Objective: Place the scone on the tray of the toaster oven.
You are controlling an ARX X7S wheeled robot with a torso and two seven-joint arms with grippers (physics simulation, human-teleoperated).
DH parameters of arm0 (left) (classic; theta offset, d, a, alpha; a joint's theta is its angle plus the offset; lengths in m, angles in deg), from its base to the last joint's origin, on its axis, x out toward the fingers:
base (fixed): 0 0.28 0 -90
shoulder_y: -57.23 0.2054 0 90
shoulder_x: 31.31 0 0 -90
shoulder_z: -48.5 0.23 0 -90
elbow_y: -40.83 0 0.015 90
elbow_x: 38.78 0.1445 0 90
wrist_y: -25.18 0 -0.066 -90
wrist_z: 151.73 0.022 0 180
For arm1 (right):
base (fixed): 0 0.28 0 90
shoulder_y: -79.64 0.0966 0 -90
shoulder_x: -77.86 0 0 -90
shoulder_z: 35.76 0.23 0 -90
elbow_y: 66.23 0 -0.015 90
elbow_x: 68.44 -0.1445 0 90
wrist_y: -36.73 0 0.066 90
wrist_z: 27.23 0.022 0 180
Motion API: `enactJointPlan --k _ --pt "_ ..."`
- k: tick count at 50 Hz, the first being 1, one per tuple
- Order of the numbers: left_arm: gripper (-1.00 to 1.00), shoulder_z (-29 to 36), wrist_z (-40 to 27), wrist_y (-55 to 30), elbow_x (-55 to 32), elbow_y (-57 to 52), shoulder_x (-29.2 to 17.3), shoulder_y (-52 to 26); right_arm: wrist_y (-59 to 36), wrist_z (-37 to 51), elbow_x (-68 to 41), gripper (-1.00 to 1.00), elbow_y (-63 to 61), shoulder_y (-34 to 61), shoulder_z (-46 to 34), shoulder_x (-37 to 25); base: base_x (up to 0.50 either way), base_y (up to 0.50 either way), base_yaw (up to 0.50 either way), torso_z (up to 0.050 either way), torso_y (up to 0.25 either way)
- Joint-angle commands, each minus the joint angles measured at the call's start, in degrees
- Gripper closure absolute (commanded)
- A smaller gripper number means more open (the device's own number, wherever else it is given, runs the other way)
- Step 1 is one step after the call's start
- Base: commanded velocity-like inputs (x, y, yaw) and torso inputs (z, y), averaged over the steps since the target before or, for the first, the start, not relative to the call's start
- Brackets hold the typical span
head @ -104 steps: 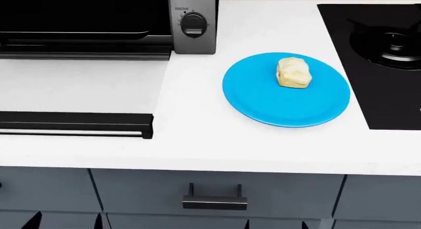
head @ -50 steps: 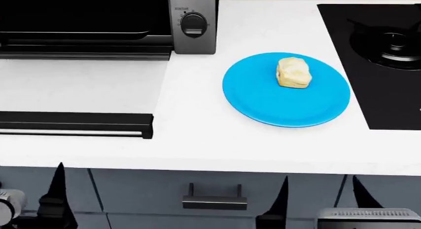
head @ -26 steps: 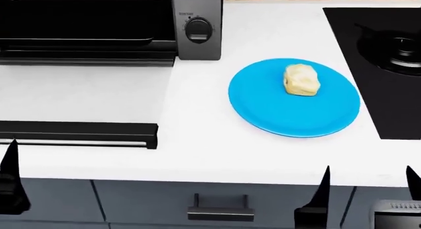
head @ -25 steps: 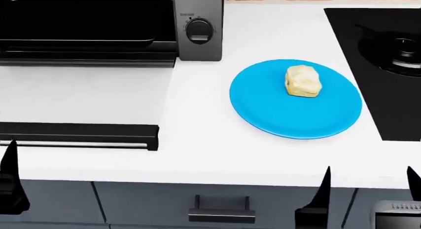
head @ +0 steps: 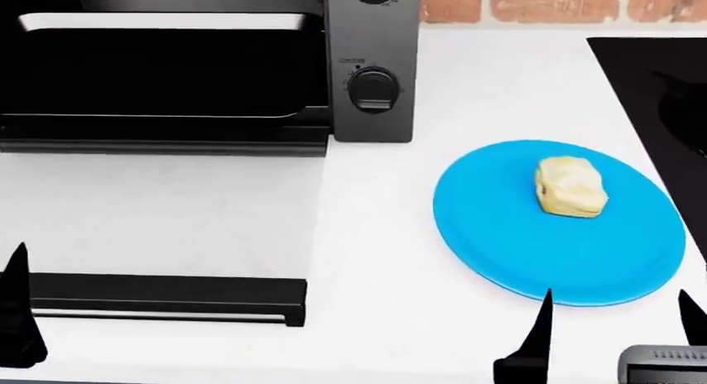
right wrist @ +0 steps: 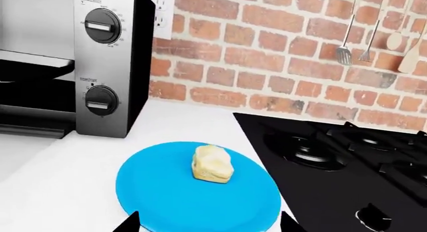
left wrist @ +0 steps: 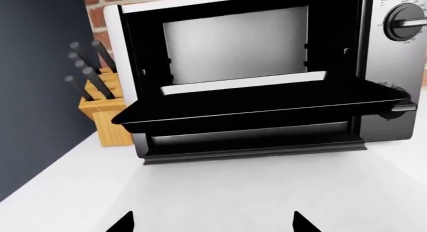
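Note:
The scone [head: 571,187] lies on a round blue plate [head: 519,252], to the right of the toaster oven [head: 370,61]. The oven's door [head: 165,297] is dropped open and the black tray [head: 155,78] sits slid partly out of its mouth. My right gripper [head: 615,328] is open and empty, at the plate's near edge, short of the scone [right wrist: 212,164]. In the right wrist view it [right wrist: 210,224] is spread over the plate [right wrist: 160,192]. My left gripper [left wrist: 212,224] is open and empty over the open door, facing the tray [left wrist: 260,104]. One of its fingers [head: 16,322] shows in the head view.
A black stovetop [right wrist: 347,157] lies right of the plate. A knife block [left wrist: 103,112] stands beside the oven [left wrist: 393,67], on the side away from the knobs. A brick wall [right wrist: 280,52] with hanging utensils runs behind the counter.
The head view has shifted, so oven, plate and scone sit lower and further right in it. Both grippers have risen from below the counter edge into view.

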Motion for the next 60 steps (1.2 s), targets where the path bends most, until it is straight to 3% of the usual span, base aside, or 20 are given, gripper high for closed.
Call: enactJointPlan --k 1,20,60 --pt "-1.0 -0.9 -0.2 -1.3 -1.4 -1.2 -0.2 0.3 0.1 0.2 -0.4 -1.0 0.7 0.2 -0.6 -0.3 0.27 0.16 0.0 0.0 0.0" --pt "-1.0 0.9 0.5 2.3 -0.1 1.8 1.2 5.8 -1.6 1.0 -1.4 -1.0 1.9 1.6 0.1 -0.4 0.19 0.11 0.0 0.0 0.0" --pt "-1.0 1.2 -0.8 0.5 -1.0 0.8 -0.1 4.3 -1.1 1.8 -1.7 -1.0 3.9 -0.2 0.2 -1.4 0.05 0.0 0.0 0.0 0.0"
